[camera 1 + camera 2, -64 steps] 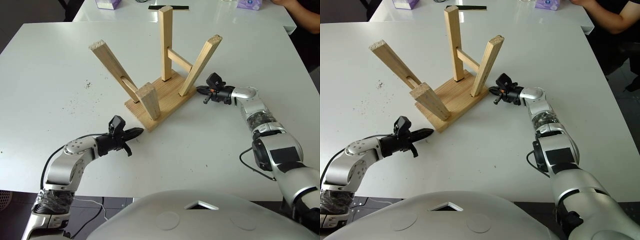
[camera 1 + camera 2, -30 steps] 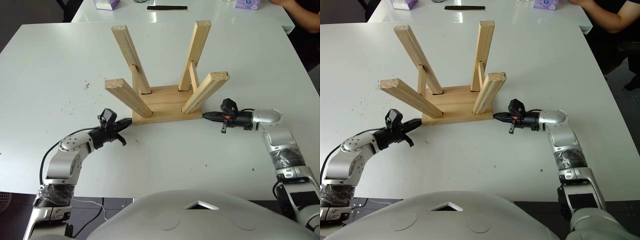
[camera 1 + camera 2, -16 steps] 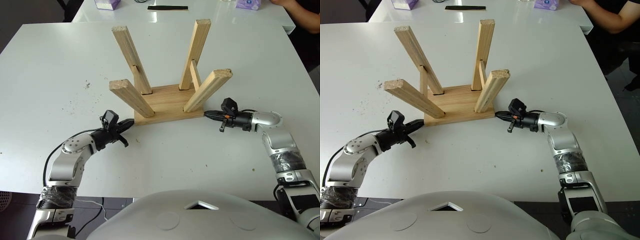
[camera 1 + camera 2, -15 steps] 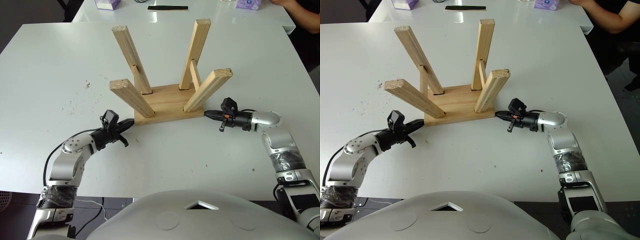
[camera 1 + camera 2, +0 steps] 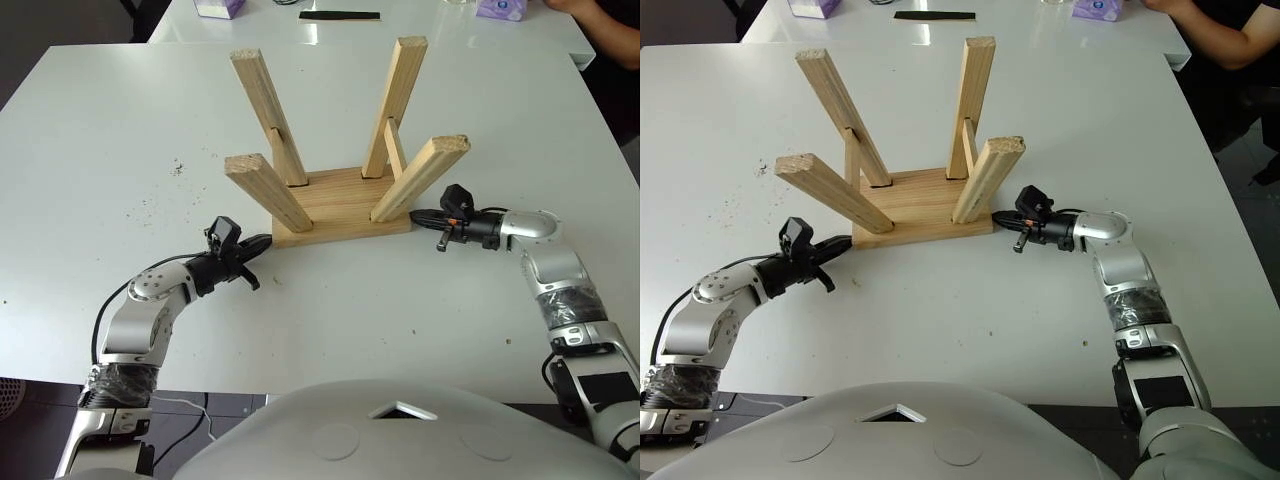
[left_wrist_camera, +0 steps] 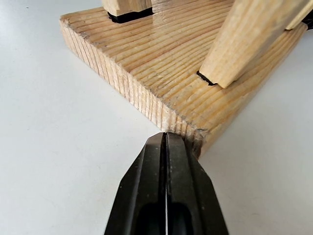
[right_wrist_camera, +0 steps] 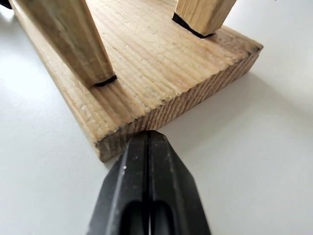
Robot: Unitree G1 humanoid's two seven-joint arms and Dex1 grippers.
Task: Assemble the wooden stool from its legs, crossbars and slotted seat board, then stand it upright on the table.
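The wooden stool lies upside down on the white table, seat board flat, several legs splaying upward with crossbars between them. My left gripper is shut, its tip touching the board's near left corner. My right gripper is shut too, its tip against the board's near right corner. Nothing is held between either pair of fingers.
Dark crumbs speckle the table left of the stool. A black strip and small boxes sit on the far table. A person's arm rests at the far right. Open tabletop lies in front of the stool.
The stool was turned from diagonal to square-on. Since then it has stayed about where it was, my gripper tips staying at its near corners.
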